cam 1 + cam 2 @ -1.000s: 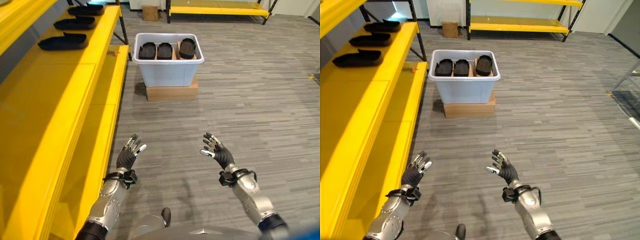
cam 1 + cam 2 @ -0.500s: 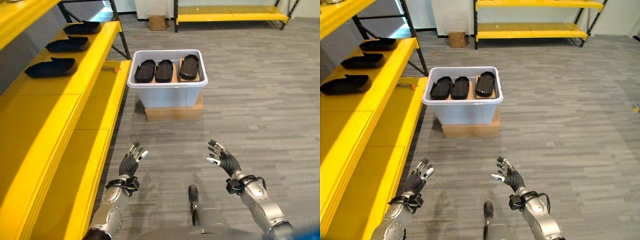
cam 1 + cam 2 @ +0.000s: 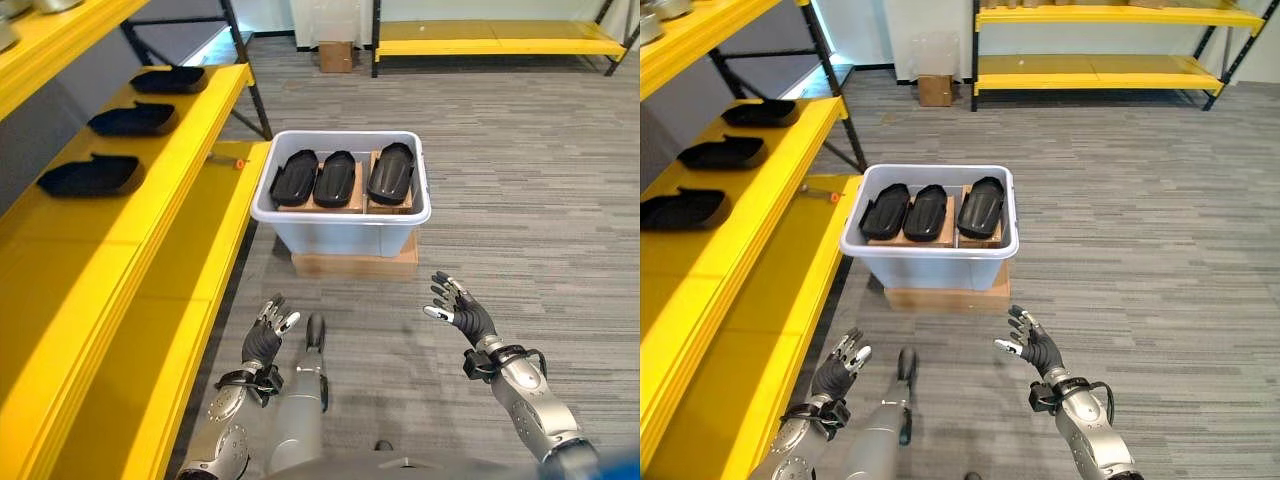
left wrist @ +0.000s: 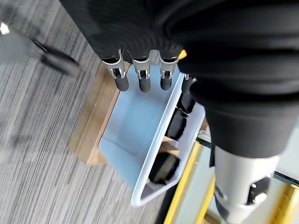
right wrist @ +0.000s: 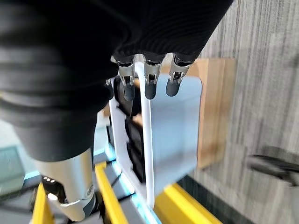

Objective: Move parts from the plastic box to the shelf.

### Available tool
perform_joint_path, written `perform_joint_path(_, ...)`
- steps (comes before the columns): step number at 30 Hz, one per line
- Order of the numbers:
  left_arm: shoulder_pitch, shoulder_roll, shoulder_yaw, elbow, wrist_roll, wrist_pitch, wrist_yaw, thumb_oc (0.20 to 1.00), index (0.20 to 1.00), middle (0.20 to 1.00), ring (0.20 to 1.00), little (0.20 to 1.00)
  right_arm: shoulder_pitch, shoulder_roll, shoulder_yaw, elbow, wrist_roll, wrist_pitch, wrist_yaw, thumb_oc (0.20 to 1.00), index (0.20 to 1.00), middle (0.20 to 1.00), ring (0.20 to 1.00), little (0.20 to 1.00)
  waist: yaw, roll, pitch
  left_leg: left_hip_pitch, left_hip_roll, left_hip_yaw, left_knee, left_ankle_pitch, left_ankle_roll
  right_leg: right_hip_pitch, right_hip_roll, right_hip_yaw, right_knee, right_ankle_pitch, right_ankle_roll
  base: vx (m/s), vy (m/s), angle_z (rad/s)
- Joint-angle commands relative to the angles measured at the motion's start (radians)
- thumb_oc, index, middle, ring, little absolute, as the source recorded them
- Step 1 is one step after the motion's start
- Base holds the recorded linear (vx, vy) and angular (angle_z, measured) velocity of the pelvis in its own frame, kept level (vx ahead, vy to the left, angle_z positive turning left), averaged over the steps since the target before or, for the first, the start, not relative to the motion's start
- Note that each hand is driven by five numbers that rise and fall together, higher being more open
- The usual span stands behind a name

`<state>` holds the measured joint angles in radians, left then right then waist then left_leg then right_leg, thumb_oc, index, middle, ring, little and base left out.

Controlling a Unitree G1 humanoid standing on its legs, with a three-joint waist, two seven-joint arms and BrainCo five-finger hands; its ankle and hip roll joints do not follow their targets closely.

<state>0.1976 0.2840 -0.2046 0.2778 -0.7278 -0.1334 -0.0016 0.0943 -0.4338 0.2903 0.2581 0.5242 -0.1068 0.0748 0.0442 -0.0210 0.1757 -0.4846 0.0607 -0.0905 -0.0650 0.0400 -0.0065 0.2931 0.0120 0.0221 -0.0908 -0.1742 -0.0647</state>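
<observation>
Ahead, a pale grey-blue plastic box [image 3: 340, 215] sat on a flat brown cardboard carton [image 3: 355, 266], which rested on the grey striped carpet floor [image 3: 520, 180]. Inside the box lay three black moulded shell-shaped parts [image 3: 342, 178] side by side, propped on what looked like brown cardboard dividers, though the inside of the box was too small to read with certainty. The box stood just beside the lower tier of the long yellow metal shelf [image 3: 110, 260] that ran along the robot's left. On the upper tier of that shelf, three more black moulded parts [image 3: 88, 175] lay in a row, well apart from one another, the farthest one [image 3: 168, 79] near the shelf's far end. A small orange object [image 3: 238, 163] lay on the lower tier near the box's corner.

Both hands were held low over the carpet, short of the box and touching nothing. The left hand [image 3: 266, 332] was near the shelf's edge with its fingers straight and slightly spread, holding nothing. The right hand [image 3: 458, 311] was on the other side, likewise spread and empty, palm turned inward. From each wrist view the dark-tipped fingers [image 4: 141, 82] pointed toward the box wall.

Farther back, a second yellow rack [image 3: 490, 45] stood against the rear wall, with a small brown cardboard box [image 3: 335, 56] on the floor beside it.
</observation>
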Motion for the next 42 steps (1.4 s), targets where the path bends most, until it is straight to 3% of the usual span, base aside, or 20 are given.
perform_joint_path(1, -0.046, 0.025, -0.013, -0.085, 0.006, -0.050, -0.013, 1.000, 1.000, 1.000, 1.000, 1.000, 0.010, 0.000, -0.001, -0.062, -0.027, -0.047, 0.019, 1.000, 1.000, 1.000, 1.000, 1.000, 0.004, -0.015, -0.099, 0.277, 0.023, 0.004, 0.043, 0.168, -0.054, -0.097, -0.025, 0.038, 0.032, 0.104, 0.100, 0.35, 0.148, -1.13)
perform_joint_path(4, -0.044, 0.031, -0.008, -0.087, 0.005, -0.052, -0.017, 1.000, 1.000, 1.000, 1.000, 1.000, 0.003, 0.011, 0.012, -0.061, -0.030, -0.040, 0.029, 1.000, 1.000, 1.000, 1.000, 1.000, 0.009, -0.028, -0.110, 0.281, 0.004, 0.047, 0.087, 0.128, -0.037, -0.087, -0.061, 0.035, 0.045, 0.094, 0.117, 0.38, 0.206, -0.72)
perform_joint_path(5, -0.050, 0.043, 0.001, -0.099, -0.001, -0.053, -0.008, 1.000, 1.000, 1.000, 1.000, 1.000, -0.013, 0.021, 0.023, -0.062, -0.034, -0.036, 0.033, 1.000, 1.000, 1.000, 1.000, 1.000, 0.022, -0.043, -0.126, 0.273, -0.023, 0.077, 0.142, 0.062, -0.010, -0.084, -0.106, 0.034, 0.073, 0.104, 0.146, 0.36, 0.230, -0.50)
perform_joint_path(6, -0.054, 0.049, 0.005, -0.101, -0.004, -0.052, -0.007, 1.000, 1.000, 1.000, 1.000, 1.000, -0.027, 0.027, 0.032, -0.053, -0.045, -0.034, 0.036, 1.000, 1.000, 1.000, 1.000, 1.000, 0.032, -0.048, -0.135, 0.276, -0.044, 0.092, 0.169, 0.025, 0.006, -0.097, -0.135, 0.039, 0.117, 0.126, 0.167, 0.43, 0.281, -0.39)
perform_joint_path(9, -0.059, 0.058, 0.002, -0.112, -0.003, -0.048, -0.001, 1.000, 1.000, 1.000, 1.000, 1.000, -0.037, 0.039, 0.041, -0.053, -0.049, -0.029, 0.041, 1.000, 1.000, 1.000, 1.000, 1.000, 0.037, -0.051, -0.144, 0.294, -0.082, 0.102, 0.185, -0.016, 0.037, -0.133, -0.169, 0.042, 0.220, 0.193, 0.204, 0.26, 0.230, -0.01)
perform_joint_path(10, -0.061, 0.075, -0.003, -0.119, 0.013, -0.044, 0.006, 1.000, 1.000, 1.000, 1.000, 1.000, -0.035, 0.052, 0.048, -0.052, -0.049, -0.025, 0.042, 1.000, 1.000, 1.000, 1.000, 1.000, 0.015, -0.026, -0.134, 0.344, -0.114, 0.081, 0.160, -0.039, 0.067, -0.229, -0.158, 0.057, 0.423, 0.315, 0.234, 0.24, 0.281, 0.57)
perform_joint_path(11, -0.061, 0.075, -0.003, -0.119, 0.013, -0.044, 0.006, 1.000, 1.000, 1.000, 1.000, 1.000, -0.035, 0.051, 0.048, -0.052, -0.049, -0.025, 0.042, 1.000, 1.000, 1.000, 1.000, 1.000, 0.015, -0.026, -0.134, 0.344, -0.115, 0.081, 0.160, -0.039, 0.067, -0.230, -0.158, 0.057, 0.425, 0.314, 0.234, 0.25, 0.306, 0.57)
perform_joint_path(12, -0.062, 0.086, -0.008, -0.126, 0.020, -0.040, 0.009, 1.000, 1.000, 1.000, 1.000, 1.000, -0.037, 0.050, 0.052, -0.060, -0.047, -0.026, 0.042, 1.000, 1.000, 1.000, 1.000, 1.000, 0.000, -0.007, -0.122, 0.380, -0.115, 0.064, 0.143, -0.045, 0.081, -0.276, -0.138, 0.060, 0.527, 0.354, 0.232, 0.12, 0.147, 0.41)
perform_joint_path(14, -0.072, 0.089, -0.011, -0.119, 0.031, -0.034, 0.011, 1.000, 1.000, 1.000, 1.000, 1.000, -0.036, 0.059, 0.051, -0.058, -0.047, -0.024, 0.038, 1.000, 1.000, 1.000, 1.000, 1.000, -0.011, 0.013, -0.109, 0.409, -0.113, 0.058, 0.132, -0.052, 0.089, -0.319, -0.144, 0.023, 0.584, 0.347, 0.220, 0.18, 0.172, 0.34)
perform_joint_path(15, -0.071, 0.091, -0.014, -0.117, 0.029, -0.033, 0.008, 1.000, 1.000, 1.000, 1.000, 1.000, -0.035, 0.065, 0.056, -0.061, -0.045, -0.022, 0.035, 1.000, 1.000, 1.000, 1.000, 1.000, -0.019, 0.023, -0.111, 0.433, -0.110, 0.054, 0.114, -0.056, 0.088, -0.352, -0.157, -0.011, 0.539, 0.302, 0.200, 0.19, 0.098, 0.23)
perform_joint_path(18, -0.060, 0.095, -0.008, -0.118, 0.020, -0.033, -0.001, 1.000, 1.000, 1.000, 1.000, 1.000, -0.029, 0.061, 0.057, -0.068, -0.037, -0.021, 0.037, 1.000, 1.000, 1.000, 1.000, 1.000, -0.021, 0.031, -0.104, 0.457, -0.096, 0.058, 0.101, -0.065, 0.075, -0.368, -0.205, -0.079, 0.424, 0.237, 0.187, 0.14, -0.047, 0.07)
perform_joint_path(19, -0.053, 0.096, -0.006, -0.114, 0.015, -0.033, -0.006, 1.000, 1.000, 1.000, 1.000, 1.000, -0.031, 0.057, 0.057, -0.072, -0.039, -0.020, 0.037, 1.000, 1.000, 1.000, 1.000, 1.000, -0.028, 0.025, -0.099, 0.471, -0.087, 0.050, 0.085, -0.068, 0.060, -0.375, -0.233, -0.080, 0.301, 0.246, 0.198, 0.11, -0.142, 0.22)
perform_joint_path(25, -0.021, 0.082, 0.003, -0.109, 0.015, -0.027, -0.020, 1.000, 1.000, 1.000, 1.000, 1.000, 0.002, 0.041, 0.041, -0.089, -0.045, -0.016, 0.043, 1.000, 1.000, 1.000, 1.000, 1.000, -0.023, -0.022, -0.126, 0.493, -0.081, 0.056, 0.064, -0.074, 0.030, -0.269, -0.229, -0.095, 0.133, 0.254, 0.214, 0.05, -0.122, 0.17)
perform_joint_path(31, -0.005, 0.079, -0.004, -0.112, 0.015, -0.021, -0.030, 1.000, 1.000, 1.000, 1.000, 1.000, 0.034, 0.030, 0.017, -0.093, -0.039, -0.017, 0.045, 1.000, 1.000, 1.000, 1.000, 1.000, -0.037, -0.014, -0.145, 0.498, -0.053, 0.037, 0.043, -0.061, 0.009, -0.235, -0.203, -0.101, 0.120, 0.207, 0.196, 0.00, -0.107, 0.15)
perform_joint_path(42, -0.009, 0.063, 0.015, -0.115, -0.005, -0.028, -0.020, 1.000, 1.000, 1.000, 1.000, 1.000, 0.006, 0.033, 0.006, -0.105, -0.032, -0.037, 0.026, 1.000, 1.000, 1.000, 1.000, 1.000, -0.032, -0.003, -0.147, 0.510, -0.031, 0.032, 0.034, -0.058, -0.006, -0.215, -0.183, -0.105, 0.106, 0.189, 0.186, 0.02, -0.033, 0.03)
